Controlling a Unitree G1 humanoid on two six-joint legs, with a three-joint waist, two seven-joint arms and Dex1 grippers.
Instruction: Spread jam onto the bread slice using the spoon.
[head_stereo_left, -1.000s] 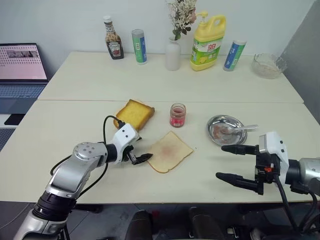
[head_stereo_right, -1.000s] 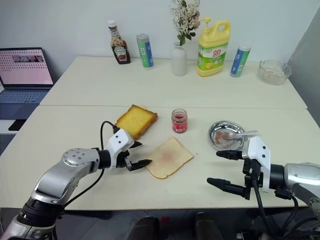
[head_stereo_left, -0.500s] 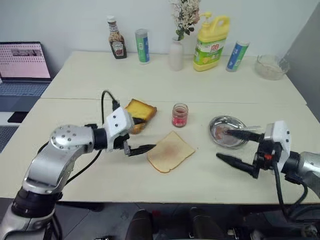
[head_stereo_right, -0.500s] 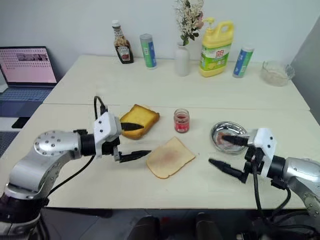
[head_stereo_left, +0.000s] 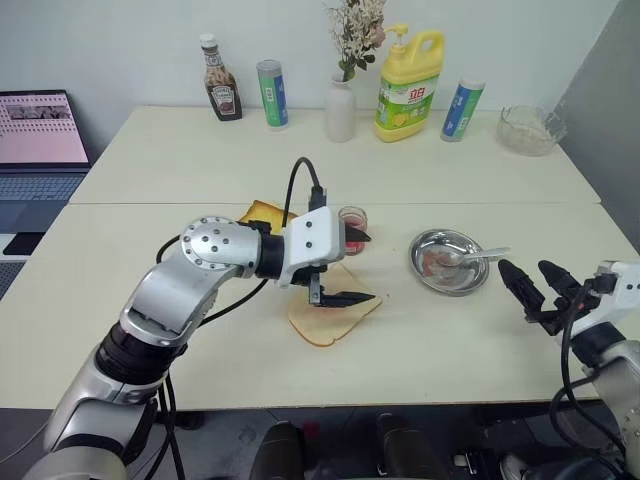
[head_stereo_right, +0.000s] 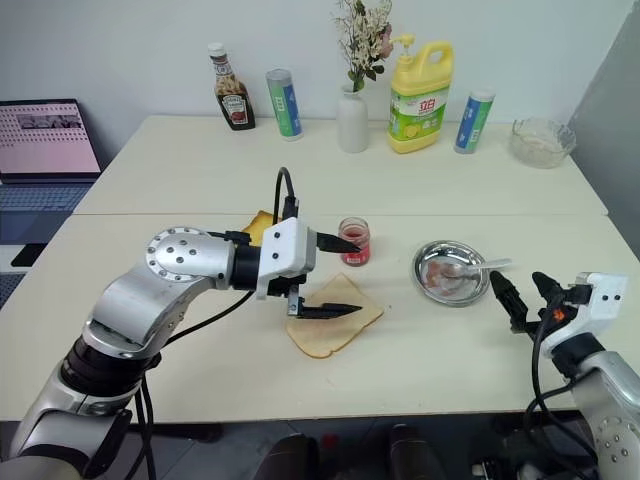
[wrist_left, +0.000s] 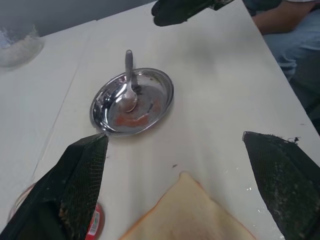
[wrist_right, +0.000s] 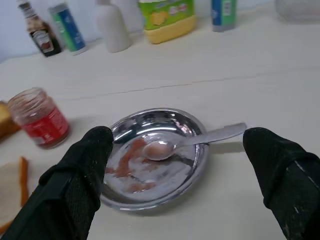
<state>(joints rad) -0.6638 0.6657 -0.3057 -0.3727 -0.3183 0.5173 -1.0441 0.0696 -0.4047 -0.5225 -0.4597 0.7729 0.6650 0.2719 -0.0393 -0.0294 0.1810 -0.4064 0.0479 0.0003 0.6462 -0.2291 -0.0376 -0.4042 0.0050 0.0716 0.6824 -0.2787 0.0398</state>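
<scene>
The left pincer (head_stereo_left: 349, 267) is held spread and empty above the bread slice (head_stereo_left: 334, 313), beside the jam (head_stereo_left: 353, 229). The spoon (head_stereo_left: 470, 258) is laid in the steel dish (head_stereo_left: 448, 261). The right pincer (head_stereo_left: 535, 289) is spread, empty.

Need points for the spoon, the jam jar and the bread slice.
spoon (wrist_right: 159, 149), right wrist view, on the bowl resting in the steel dish.
jam jar (wrist_right: 39, 120), right wrist view, on the glass wall over the red jam.
bread slice (head_stereo_right: 322, 335), right eye view, on the bare near part.
</scene>
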